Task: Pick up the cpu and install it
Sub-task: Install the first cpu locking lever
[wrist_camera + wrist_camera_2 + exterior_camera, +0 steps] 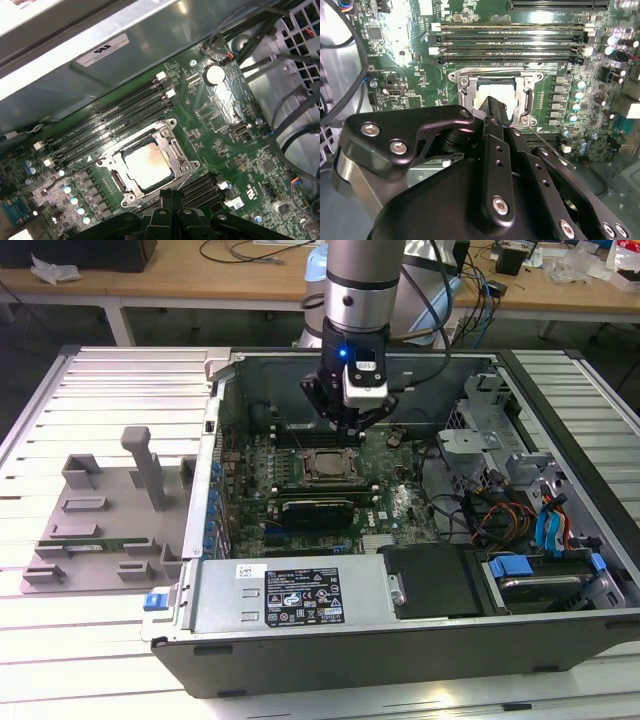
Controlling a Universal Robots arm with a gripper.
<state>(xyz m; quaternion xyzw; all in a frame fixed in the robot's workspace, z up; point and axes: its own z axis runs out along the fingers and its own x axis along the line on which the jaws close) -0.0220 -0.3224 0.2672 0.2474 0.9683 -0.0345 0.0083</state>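
The gripper (170, 197), fingers pressed together and holding nothing, hovers just above the cpu (148, 166), which lies seated in the socket frame (165, 134) on the motherboard (225, 125). Beyond, a white label (102, 50) on the case wall; its print is unreadable.

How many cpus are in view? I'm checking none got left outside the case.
1. The cpu lies inside the socket frame on the motherboard, directly under the gripper. Another could be hidden behind the arm in the exterior view.
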